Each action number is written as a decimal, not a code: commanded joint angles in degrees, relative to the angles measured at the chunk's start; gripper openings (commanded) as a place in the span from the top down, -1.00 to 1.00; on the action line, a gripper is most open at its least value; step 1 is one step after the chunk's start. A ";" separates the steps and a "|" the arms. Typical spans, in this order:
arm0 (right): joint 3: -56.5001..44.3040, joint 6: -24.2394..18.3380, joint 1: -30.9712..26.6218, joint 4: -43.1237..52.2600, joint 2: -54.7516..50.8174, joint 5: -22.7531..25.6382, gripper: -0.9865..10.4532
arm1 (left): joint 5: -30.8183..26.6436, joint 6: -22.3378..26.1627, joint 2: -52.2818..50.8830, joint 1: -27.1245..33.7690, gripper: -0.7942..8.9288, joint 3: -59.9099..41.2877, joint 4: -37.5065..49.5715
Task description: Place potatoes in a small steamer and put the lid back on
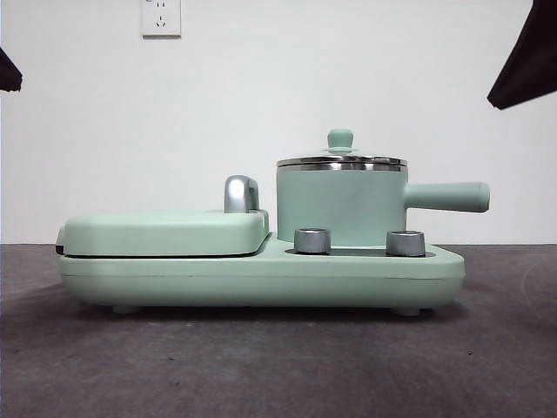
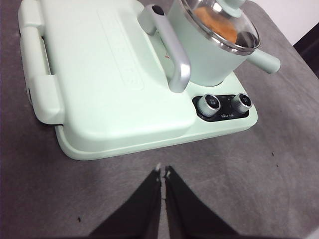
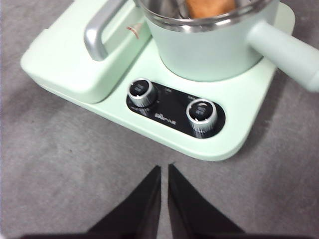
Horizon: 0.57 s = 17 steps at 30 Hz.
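The small steamer [image 1: 339, 209] stands on the right of the mint-green cooker base, its side handle [image 1: 448, 197] pointing right. The lid [image 1: 341, 160] sits on its rim, knob up. The orange-brown potato [image 2: 215, 25] lies inside the pot under the glass; it also shows in the right wrist view [image 3: 209, 7]. My left gripper [image 2: 163, 172] is shut and empty above the grey mat, in front of the cooker. My right gripper [image 3: 164, 168] is shut and empty above the mat, in front of the knob panel. Both arms show only as black tips at the top corners of the front view.
The flat griddle cover [image 1: 165, 231] with its chrome handle [image 1: 240, 193] fills the left of the base [image 1: 261, 274]. Two steel knobs [image 1: 312, 240] [image 1: 406, 243] stand at the front right. A wall socket [image 1: 161, 16] is on the white wall behind.
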 commanded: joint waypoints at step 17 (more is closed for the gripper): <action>0.28 -0.50 0.33 2.49 -0.11 0.26 0.81 | -5.11 11.30 -12.09 6.23 0.82 -10.54 10.62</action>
